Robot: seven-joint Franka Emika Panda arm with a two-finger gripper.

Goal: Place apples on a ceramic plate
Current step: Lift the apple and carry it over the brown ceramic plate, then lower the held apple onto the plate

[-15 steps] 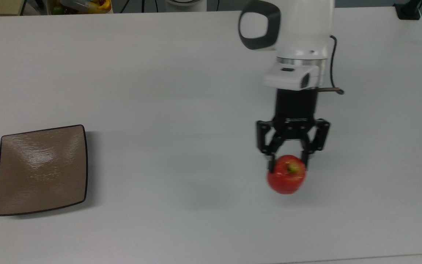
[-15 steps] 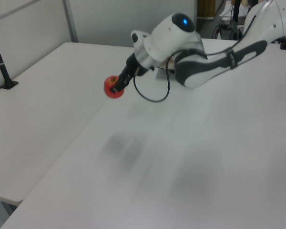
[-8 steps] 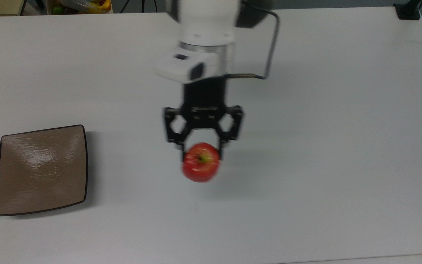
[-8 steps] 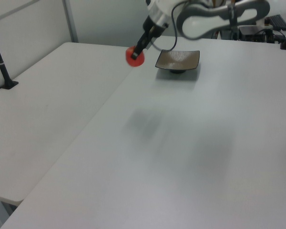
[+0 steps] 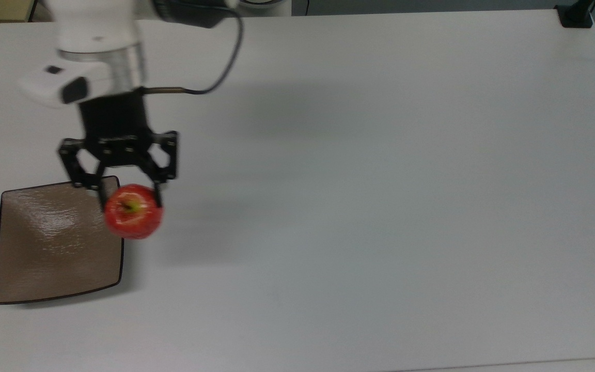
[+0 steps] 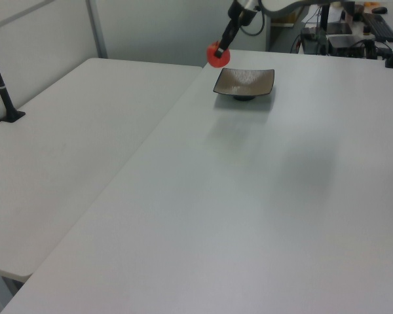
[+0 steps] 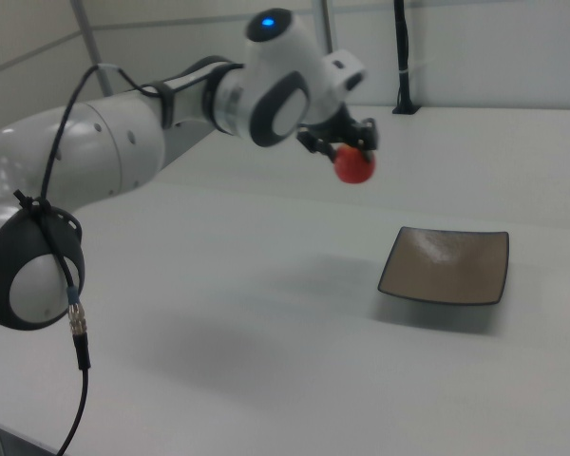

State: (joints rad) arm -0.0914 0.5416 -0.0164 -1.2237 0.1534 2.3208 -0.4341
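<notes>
A small red apple (image 5: 133, 211) with a yellow-green patch at its stem hangs in the air, and my gripper (image 5: 130, 201) is shut on it from above. In the top view the apple overlaps the right edge of the square tan-brown plate (image 5: 55, 243), which lies flat on the white table at the top view's left. The right view shows the apple (image 7: 354, 165) well above the table and up-left of the plate (image 7: 446, 265). In the left view the apple (image 6: 217, 55) hangs just left of the plate (image 6: 244, 82).
The white table (image 5: 380, 181) stretches wide to the top view's right. A black post base (image 5: 575, 15) stands at its far right corner. The arm's cable (image 5: 220, 67) loops behind the wrist. A second table (image 6: 65, 150) adjoins on the left view's left.
The arm has carried the apple across the table toward the top view's left, from the right half to the plate's right edge. The grip on the apple has held throughout.
</notes>
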